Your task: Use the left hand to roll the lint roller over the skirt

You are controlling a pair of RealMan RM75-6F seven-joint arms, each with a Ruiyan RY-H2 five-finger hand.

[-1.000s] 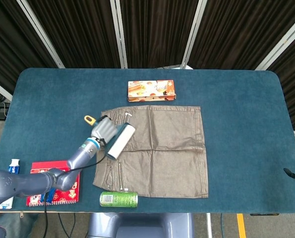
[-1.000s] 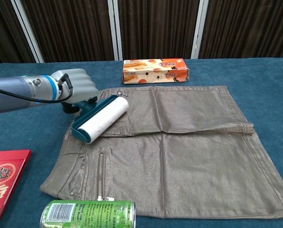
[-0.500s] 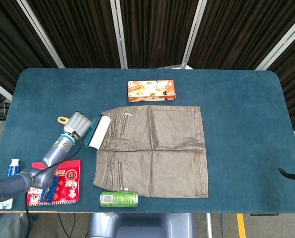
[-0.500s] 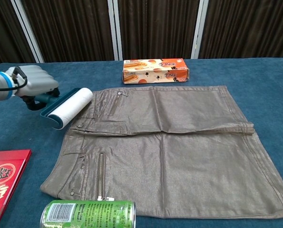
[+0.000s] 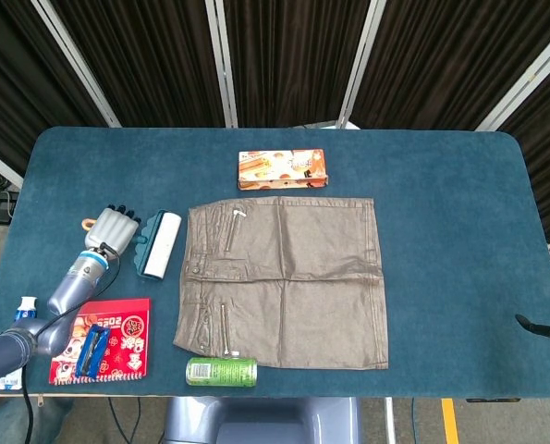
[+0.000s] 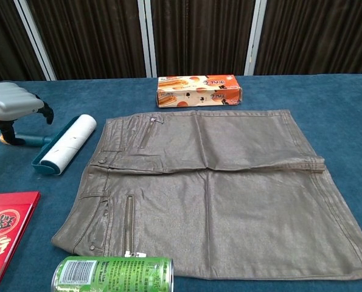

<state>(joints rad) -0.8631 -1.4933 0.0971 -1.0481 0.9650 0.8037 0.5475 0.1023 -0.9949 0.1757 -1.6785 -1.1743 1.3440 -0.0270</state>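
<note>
lint roller on counter, just left of skirt | left hand beside it, fingers apparently off the handle | rolling looks finished, roller set down

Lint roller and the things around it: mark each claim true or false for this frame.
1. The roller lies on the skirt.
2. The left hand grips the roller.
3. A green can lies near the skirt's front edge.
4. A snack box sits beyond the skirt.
1. False. The lint roller lies on the table beside the skirt, off the cloth.
2. False. The left hand is beside the roller's handle, its fingers apart and holding nothing.
3. True. The green can lies on its side there.
4. True. The snack box sits past the skirt's far edge.
</note>
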